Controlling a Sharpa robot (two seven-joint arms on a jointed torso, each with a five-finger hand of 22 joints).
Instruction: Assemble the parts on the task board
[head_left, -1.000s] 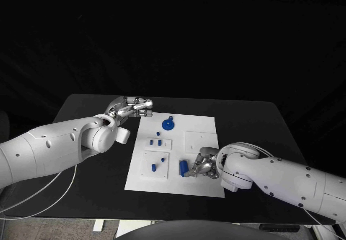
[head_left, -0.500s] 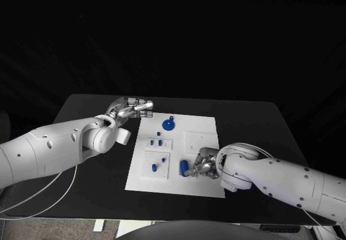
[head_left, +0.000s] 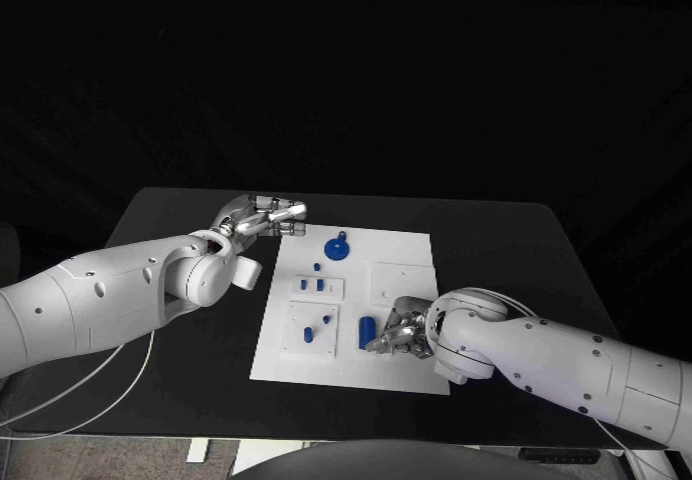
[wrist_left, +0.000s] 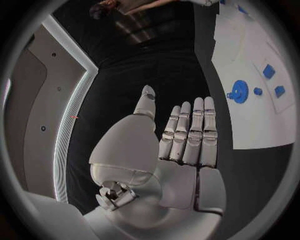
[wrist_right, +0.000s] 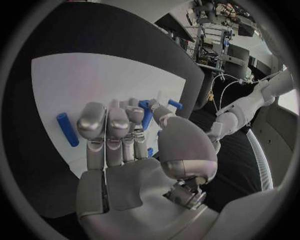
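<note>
Since a second ago the right hand (head_left: 407, 334) has slid a little toward the lower left of the head view, and the blue rod (head_left: 368, 331) that lay tilted at its fingers now lies nearly upright in the picture, just left of them; whether the fingers touch it I cannot tell. The right wrist view shows that hand's fingers (wrist_right: 107, 121) curled together over the task board (wrist_right: 94, 80), with a second blue piece (wrist_right: 147, 114) between the fingertips and the thumb, though a firm pinch cannot be made out. The left hand (head_left: 265, 217) sits as before at the upper left corner of the task board (head_left: 411, 245), above the black surface (head_left: 490, 225); its fingers (wrist_left: 194, 130) are straight, side by side, thumb apart, holding nothing. Counted in the head view: one task board in the middle of the frame, one round blue gear (head_left: 336, 250) near its upper edge, two small blue pegs (head_left: 310, 285) on the inset plate below it, one small blue piece (head_left: 327, 320) and one more (head_left: 310, 335) on the lower inset plate, and the one rod. Two arms, two hands.
</note>
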